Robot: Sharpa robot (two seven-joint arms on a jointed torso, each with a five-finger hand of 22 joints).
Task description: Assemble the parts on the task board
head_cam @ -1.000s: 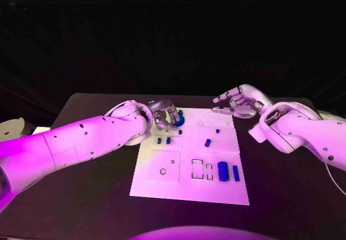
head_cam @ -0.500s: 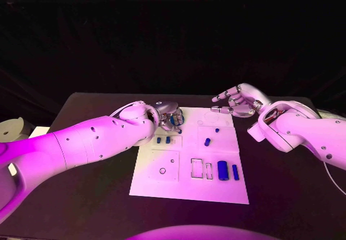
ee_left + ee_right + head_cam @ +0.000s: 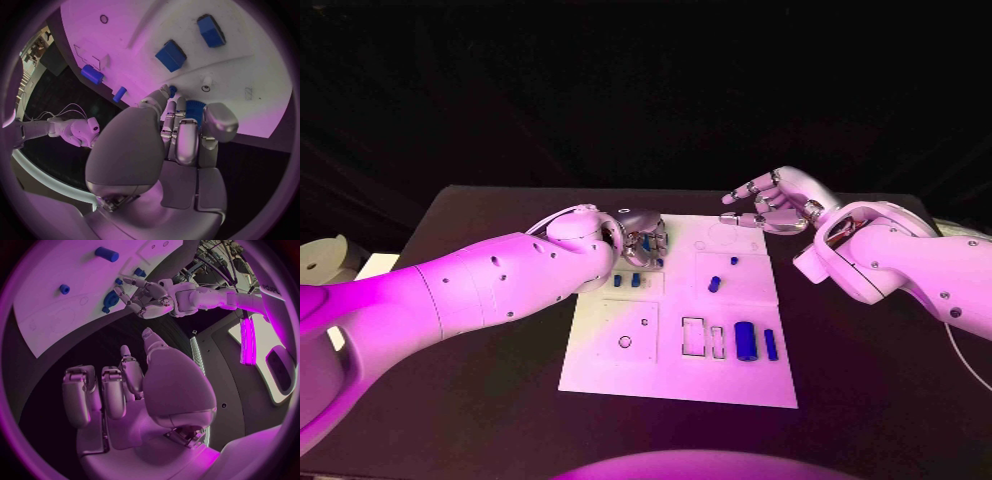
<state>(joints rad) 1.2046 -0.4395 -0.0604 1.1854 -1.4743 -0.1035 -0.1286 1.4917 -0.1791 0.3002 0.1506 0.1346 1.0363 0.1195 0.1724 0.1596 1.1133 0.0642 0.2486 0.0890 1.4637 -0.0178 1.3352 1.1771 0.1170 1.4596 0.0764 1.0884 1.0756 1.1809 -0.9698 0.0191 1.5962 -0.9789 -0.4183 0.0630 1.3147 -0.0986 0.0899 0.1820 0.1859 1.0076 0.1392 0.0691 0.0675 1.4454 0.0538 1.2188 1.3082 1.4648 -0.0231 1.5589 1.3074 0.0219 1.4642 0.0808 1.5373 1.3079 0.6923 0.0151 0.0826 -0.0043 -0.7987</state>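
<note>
The matte black rectangular table (image 3: pixel 459 400) spreads out in front of me, its far edge running straight across below a dark, folded black cloth backdrop (image 3: pixel 646 90). Off the table's left side, just beside its edge, I see a pale rounded object (image 3: pixel 320 258) with a small dark spot on it; I cannot tell what it is. A pale flat piece (image 3: pixel 380 262) lies near it.

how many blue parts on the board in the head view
7 plainly: two near the front, two mid-right, two small ones mid-left, one under the left hand at the far left; others may be hidden.
</note>
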